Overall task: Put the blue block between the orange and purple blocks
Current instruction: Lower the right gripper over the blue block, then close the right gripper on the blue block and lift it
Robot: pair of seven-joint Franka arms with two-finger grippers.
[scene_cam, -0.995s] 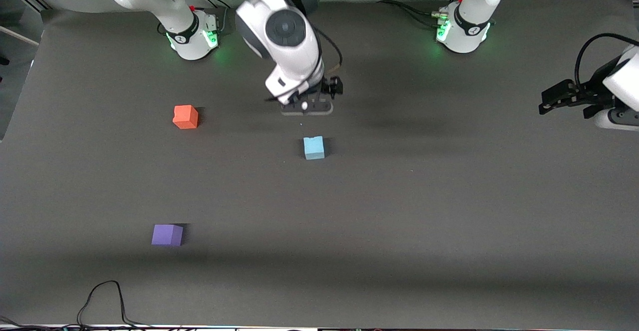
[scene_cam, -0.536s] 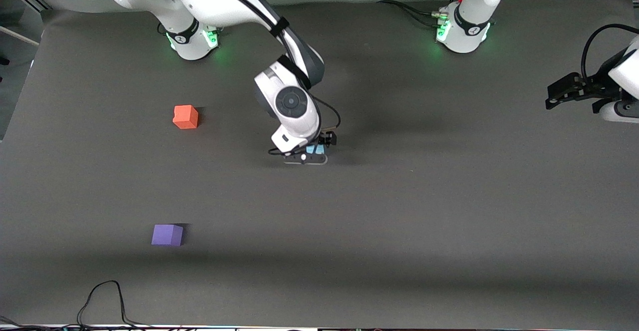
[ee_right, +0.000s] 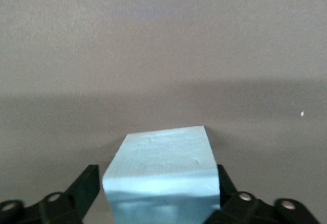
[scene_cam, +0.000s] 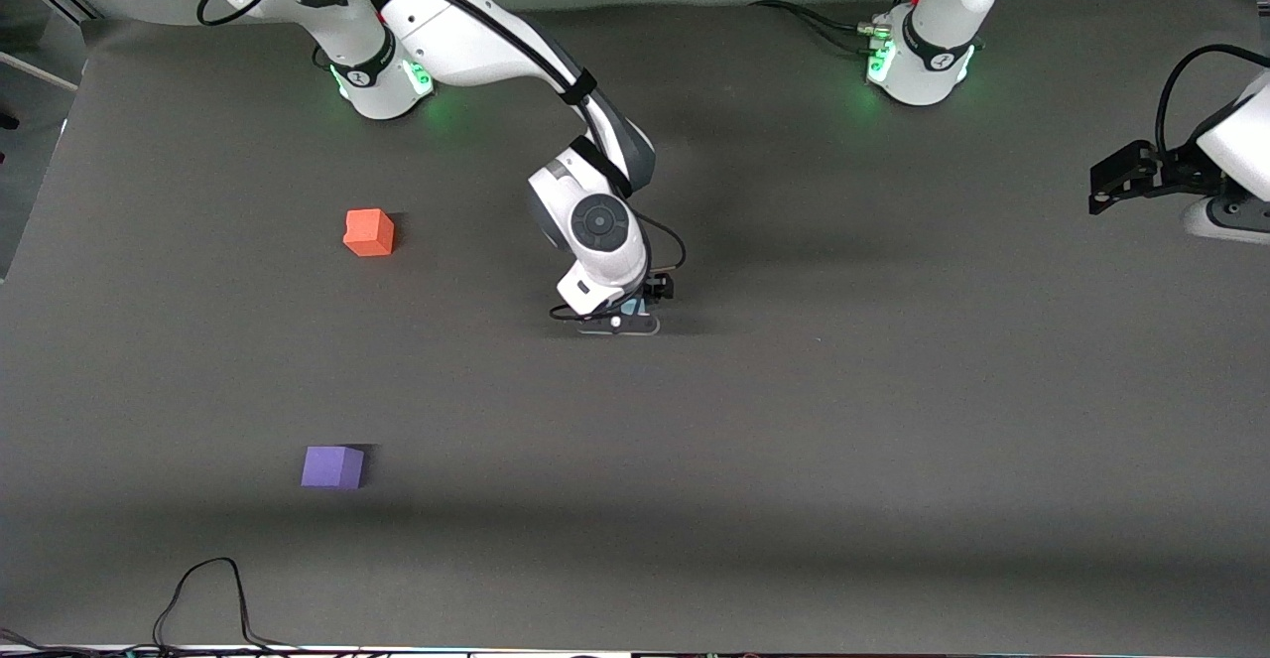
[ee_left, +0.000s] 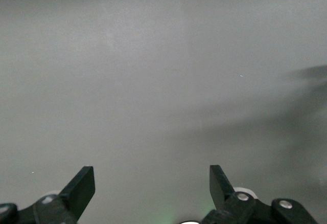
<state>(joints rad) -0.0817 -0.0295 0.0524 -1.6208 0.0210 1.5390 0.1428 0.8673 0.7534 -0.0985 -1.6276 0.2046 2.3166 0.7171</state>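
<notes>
While blue block [ee_right: 162, 170] sits between right gripper [ee_right: 158, 193] fingers [ee_right: 84, 183], one touching, left gripper [ee_left: 152, 185] spread

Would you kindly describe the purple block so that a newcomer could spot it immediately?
Start at the right arm's base and come straight toward the front camera, past the orange block. The purple block is the next cube, standing alone on the dark table. It is the only violet cube and the one nearest the camera.

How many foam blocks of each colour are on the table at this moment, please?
Orange block: 1
Purple block: 1
Blue block: 1, between the right gripper's fingers
Total: 3
</notes>
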